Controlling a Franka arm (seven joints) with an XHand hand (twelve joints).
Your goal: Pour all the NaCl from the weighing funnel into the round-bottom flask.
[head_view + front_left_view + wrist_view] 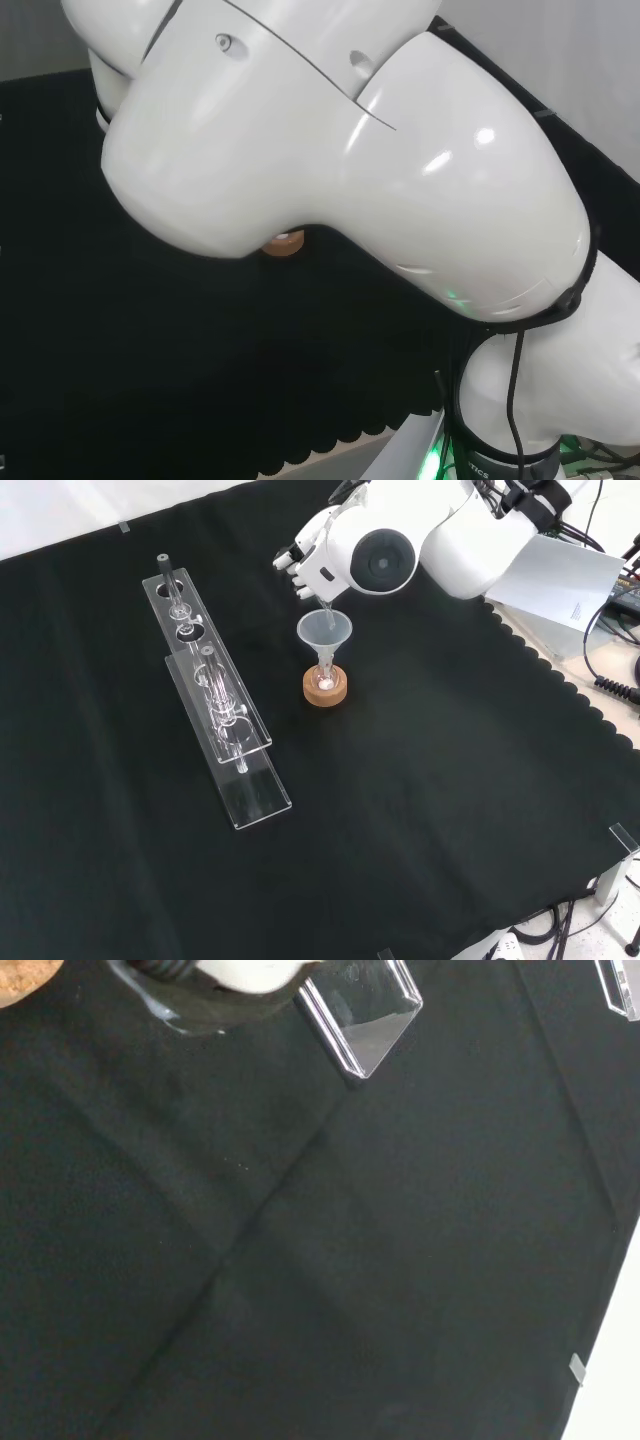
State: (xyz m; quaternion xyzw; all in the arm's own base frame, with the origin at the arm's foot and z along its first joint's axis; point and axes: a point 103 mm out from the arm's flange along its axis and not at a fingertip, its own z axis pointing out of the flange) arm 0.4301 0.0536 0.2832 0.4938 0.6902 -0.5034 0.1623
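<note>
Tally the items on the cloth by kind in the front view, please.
Clear rack: 1
Funnel: 1
Cork ring stand: 1
Total: 3, without the glass pieces in the rack; the flask on the cork ring and the piece in the hand are too clear to count.

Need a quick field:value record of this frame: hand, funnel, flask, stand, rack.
hand: above the funnel, fingers curled on a clear weighing funnel tipped down into it
funnel: clear, upright in the flask neck
flask: on the cork ring, some white material inside
cork ring: on the black cloth
rack: clear, left of the flask in the front view
</note>
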